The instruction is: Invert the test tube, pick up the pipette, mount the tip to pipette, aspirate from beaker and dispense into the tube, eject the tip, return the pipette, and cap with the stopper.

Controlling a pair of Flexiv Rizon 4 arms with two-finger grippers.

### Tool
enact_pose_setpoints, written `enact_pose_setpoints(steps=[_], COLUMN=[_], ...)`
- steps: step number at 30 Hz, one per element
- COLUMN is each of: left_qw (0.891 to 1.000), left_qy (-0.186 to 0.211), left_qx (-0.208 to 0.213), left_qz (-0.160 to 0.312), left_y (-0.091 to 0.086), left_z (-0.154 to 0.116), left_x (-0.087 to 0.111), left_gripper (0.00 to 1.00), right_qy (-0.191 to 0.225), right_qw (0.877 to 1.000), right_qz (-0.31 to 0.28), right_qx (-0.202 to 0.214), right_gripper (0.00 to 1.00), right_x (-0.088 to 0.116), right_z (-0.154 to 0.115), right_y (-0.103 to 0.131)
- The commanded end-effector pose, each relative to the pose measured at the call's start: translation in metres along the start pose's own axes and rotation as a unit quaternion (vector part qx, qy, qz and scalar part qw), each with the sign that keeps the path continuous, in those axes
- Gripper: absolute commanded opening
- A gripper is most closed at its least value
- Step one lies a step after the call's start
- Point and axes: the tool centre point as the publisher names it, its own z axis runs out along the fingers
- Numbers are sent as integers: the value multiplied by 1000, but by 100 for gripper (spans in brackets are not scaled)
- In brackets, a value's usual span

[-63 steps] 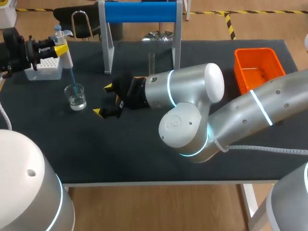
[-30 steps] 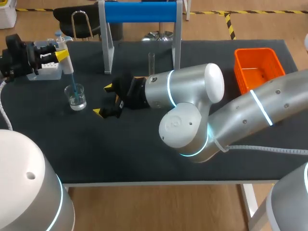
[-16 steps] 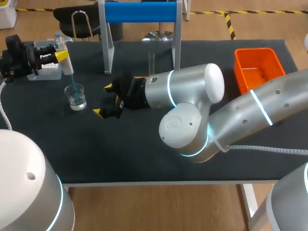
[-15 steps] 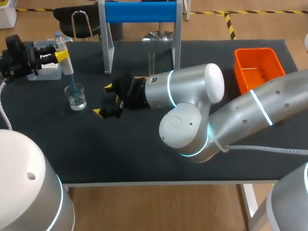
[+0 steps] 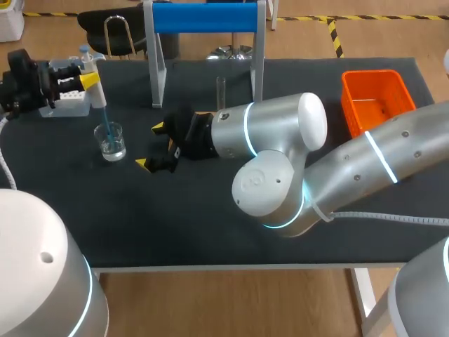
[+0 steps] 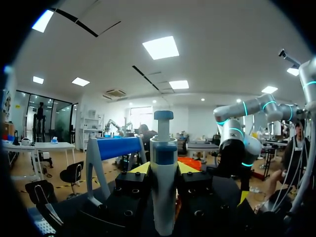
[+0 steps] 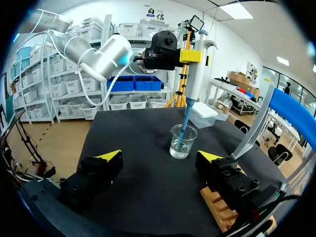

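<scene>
Now our left pincer (image 5: 88,78) was clamped on the pipette (image 5: 98,95), held nearly upright; its blue tip (image 7: 185,126) ran down into the beaker (image 5: 111,140) directly below, seemingly reaching the liquid (image 7: 178,149); the test tube (image 5: 220,90) stood upright well off to the beaker's right; our right pincer (image 5: 152,145) sat spread apart, low over the desk (image 5: 210,225) between them, holding nothing.

Brightness: bright and even all over the table (image 5: 175,225).
Source: ceiling panels (image 6: 160,47) overhead, plain to see in the left wrist view.
Shadows: soft and faint, with a weak one beneath the right arm (image 5: 280,126).
Glare: broad sheen on the right arm's pale shell; small glints on the beaker (image 5: 111,140).
Table top: dark, with hardly any reflection.
</scene>
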Motion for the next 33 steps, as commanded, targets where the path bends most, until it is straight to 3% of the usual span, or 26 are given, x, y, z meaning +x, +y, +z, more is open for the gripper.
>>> enact_pose_setpoints(steps=[1, 16, 33], left_qw=[1000, 1000, 1000], left_qy=[4, 4, 4], left_qx=[1, 1, 1], left_qz=[-1, -1, -1], left_y=[0, 0, 0], left_z=[-2, -2, -2], left_x=[-2, -2, -2], left_gripper=[0, 0, 0], right_qy=[1, 1, 90], right_qw=[1000, 1000, 991], right_qz=[0, 0, -51], right_qx=[1, 1, -84], right_gripper=[100, 100, 100], right_x=[0, 0, 4], right_z=[0, 0, -59], right_y=[0, 0, 55])
